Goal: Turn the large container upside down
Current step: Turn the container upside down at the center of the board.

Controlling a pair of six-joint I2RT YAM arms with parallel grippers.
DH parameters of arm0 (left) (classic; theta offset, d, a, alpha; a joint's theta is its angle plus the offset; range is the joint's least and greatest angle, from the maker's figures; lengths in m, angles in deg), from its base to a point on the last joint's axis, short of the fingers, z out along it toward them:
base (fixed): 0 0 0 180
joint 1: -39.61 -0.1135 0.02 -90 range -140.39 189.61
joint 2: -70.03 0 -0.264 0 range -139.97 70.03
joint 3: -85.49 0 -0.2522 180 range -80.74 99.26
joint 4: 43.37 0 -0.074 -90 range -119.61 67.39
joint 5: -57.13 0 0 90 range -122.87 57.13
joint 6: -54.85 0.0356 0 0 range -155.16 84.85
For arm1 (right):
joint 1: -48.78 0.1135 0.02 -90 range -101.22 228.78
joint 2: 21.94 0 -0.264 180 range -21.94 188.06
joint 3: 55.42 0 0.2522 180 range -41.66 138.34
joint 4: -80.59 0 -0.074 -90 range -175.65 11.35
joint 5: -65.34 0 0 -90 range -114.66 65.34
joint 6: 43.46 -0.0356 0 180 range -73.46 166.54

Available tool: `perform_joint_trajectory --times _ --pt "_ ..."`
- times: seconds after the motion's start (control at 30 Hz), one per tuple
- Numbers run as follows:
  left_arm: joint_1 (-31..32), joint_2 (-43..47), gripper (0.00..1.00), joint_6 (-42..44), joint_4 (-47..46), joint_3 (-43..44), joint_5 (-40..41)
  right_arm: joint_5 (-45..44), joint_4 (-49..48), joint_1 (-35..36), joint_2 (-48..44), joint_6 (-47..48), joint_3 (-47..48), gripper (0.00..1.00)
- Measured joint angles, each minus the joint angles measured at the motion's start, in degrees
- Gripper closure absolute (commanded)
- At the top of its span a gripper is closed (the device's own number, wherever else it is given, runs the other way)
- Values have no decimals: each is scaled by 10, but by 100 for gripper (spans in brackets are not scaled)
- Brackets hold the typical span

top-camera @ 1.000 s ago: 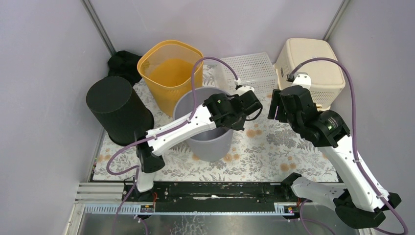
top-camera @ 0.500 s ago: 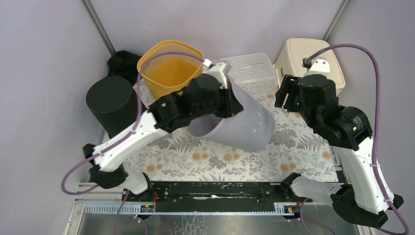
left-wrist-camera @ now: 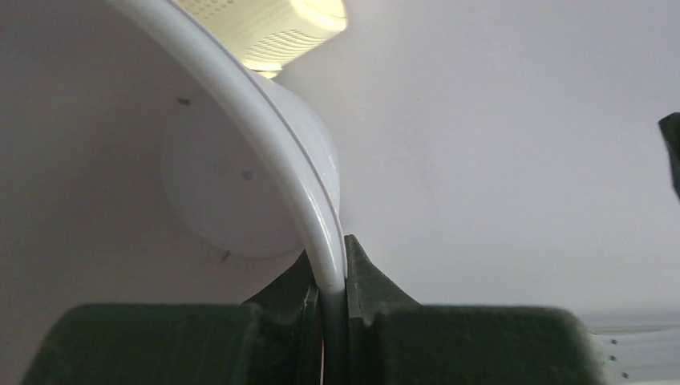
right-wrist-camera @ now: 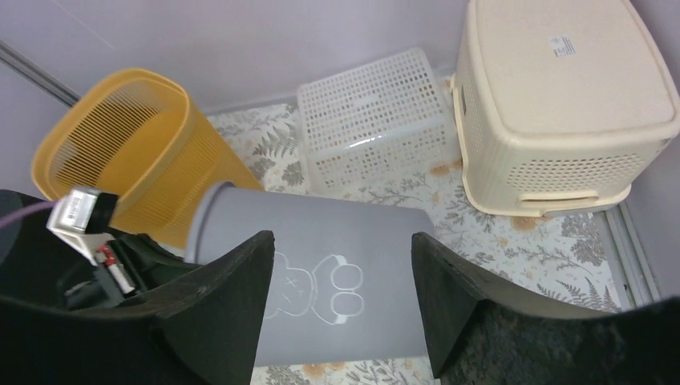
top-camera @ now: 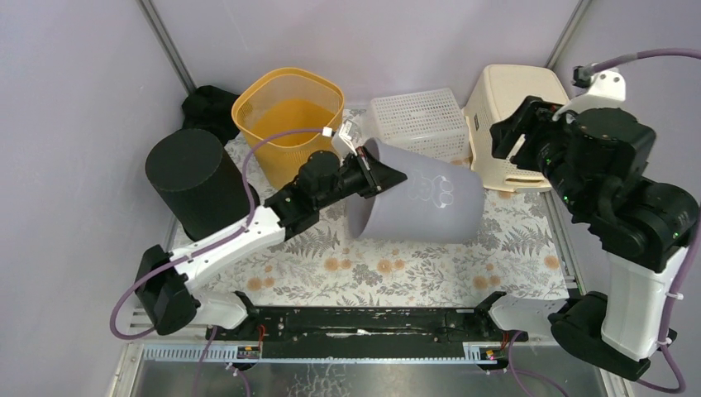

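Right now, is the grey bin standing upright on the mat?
No, the grey bin is tipped sideways, with its rim pinched in the left gripper.

I work in a lab test cell: plain lilac walls (top-camera: 74, 99), metal corner posts (top-camera: 169, 50), black rail (top-camera: 364, 319) along the worktop's (top-camera: 430, 269) near edge.

Pale lilac walls (top-camera: 74, 99), metal corner posts (top-camera: 169, 45), floral-patterned table mat (top-camera: 397, 269)

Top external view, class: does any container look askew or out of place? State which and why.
The grey bin is tipped on its side at centre, its rim pinched by the left tool, while the orange basket, white crate and beige hamper sit squarely.
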State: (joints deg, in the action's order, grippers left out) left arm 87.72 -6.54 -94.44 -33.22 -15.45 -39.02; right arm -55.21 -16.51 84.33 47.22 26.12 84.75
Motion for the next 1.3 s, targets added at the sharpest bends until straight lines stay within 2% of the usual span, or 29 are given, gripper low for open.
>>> perform_joint_trajectory --times 0.1,0.23,0.37,0.5,0.63,0.83,1.17,1.3 --pt "0 -13 100 -49 -118 -43 -15 3 3 0 3 0 20 30" --pt "1 -49 100 -130 -335 -97 -24 13 9 0 1 -1 22 31" --pt "2 -132 100 -216 -548 -120 -24 28 10 0 8 -3 22 31" --pt "11 -231 100 -285 -699 -118 -23 43 13 0 14 -4 29 31" --pt "37 -301 100 -310 -739 -97 -23 50 13 0 19 -4 30 31" --pt "70 -382 100 -343 -776 -20 -24 62 13 0 20 -4 30 31" --pt "90 -560 100 -429 -812 188 -8 64 17 0 38 -3 38 31" --pt "100 -626 100 -469 -815 237 -2 68 22 0 44 -3 38 31"
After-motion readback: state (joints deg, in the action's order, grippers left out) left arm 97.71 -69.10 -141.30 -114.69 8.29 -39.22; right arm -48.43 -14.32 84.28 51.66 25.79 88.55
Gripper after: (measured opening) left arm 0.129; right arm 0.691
